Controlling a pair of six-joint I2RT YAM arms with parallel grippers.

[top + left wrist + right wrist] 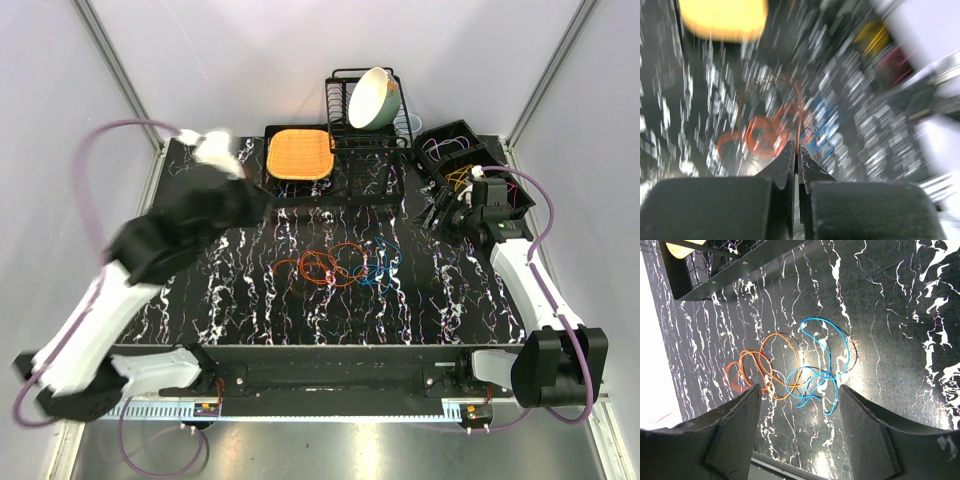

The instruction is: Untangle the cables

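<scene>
The cables (345, 265) lie in a tangle of orange, red and blue loops at the middle of the black marbled table (250, 300). In the right wrist view, orange loops (775, 365) cross blue ones (825, 355), with a red loop (732, 380) at the left. My left gripper (262, 203) is blurred by motion up left of the tangle. Its jaws (798, 145) are shut, and an orange strand (800, 115) runs out from between the tips towards the orange loops (762, 140). My right gripper (432, 215) hangs open to the right of the tangle, nothing between its fingers (799, 387).
A black dish rack (365, 120) holding a cream bowl (372, 98) stands at the back. Left of it an orange pad (298, 153) lies on a black tray. A black bin (460, 150) with wires in it sits at the back right, just behind my right gripper.
</scene>
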